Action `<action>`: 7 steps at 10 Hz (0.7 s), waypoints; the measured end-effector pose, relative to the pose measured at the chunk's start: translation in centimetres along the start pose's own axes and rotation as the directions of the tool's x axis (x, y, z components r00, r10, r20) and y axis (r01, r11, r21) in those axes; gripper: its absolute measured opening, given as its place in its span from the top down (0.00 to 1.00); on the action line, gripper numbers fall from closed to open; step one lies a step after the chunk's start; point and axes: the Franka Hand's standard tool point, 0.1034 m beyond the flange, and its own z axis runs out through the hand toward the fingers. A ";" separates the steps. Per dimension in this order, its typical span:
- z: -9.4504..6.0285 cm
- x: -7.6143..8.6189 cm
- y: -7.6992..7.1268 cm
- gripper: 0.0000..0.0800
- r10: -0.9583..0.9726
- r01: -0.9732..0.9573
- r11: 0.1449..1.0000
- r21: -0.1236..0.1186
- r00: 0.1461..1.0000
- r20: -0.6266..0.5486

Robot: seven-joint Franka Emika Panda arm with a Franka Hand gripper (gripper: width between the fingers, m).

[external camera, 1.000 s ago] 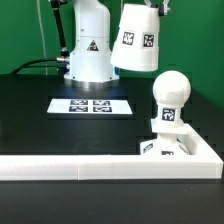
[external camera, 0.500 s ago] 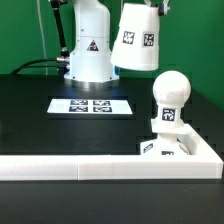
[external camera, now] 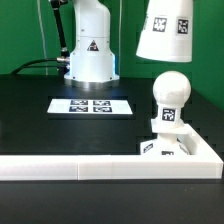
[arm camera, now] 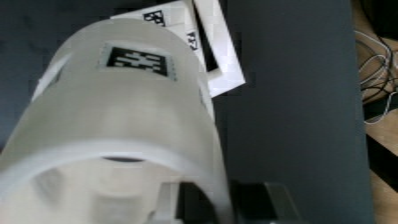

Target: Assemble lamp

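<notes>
The white cone shade (external camera: 165, 30) with a square tag hangs in the air at the exterior view's upper right, right above the round bulb (external camera: 170, 94). The bulb stands upright on the flared, many-sided base (external camera: 165, 146). The shade and bulb are apart. In the wrist view the shade (arm camera: 125, 110) fills most of the picture. My gripper (arm camera: 224, 205) is shut on the shade's wall, one finger inside it and one outside. The gripper is out of frame in the exterior view.
A low white wall (external camera: 80, 167) runs along the table's front and turns round the base at the exterior view's right. The marker board (external camera: 90, 105) lies mid-table. The white robot pedestal (external camera: 88, 50) stands behind it, with cables to the exterior view's left.
The shade has moved up and to the exterior view's right, from beside the pedestal to above the bulb. The bulb and base have not moved.
</notes>
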 end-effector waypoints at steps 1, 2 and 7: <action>1.0 0.0 -0.5 0.94 -0.009 0.009 1.000 0.000 1.000 -0.007; 1.9 -0.2 -0.6 0.94 -0.014 0.014 1.000 -0.006 1.000 -0.003; 6.5 -1.1 0.1 0.94 -0.154 0.153 0.988 -0.012 0.988 -0.032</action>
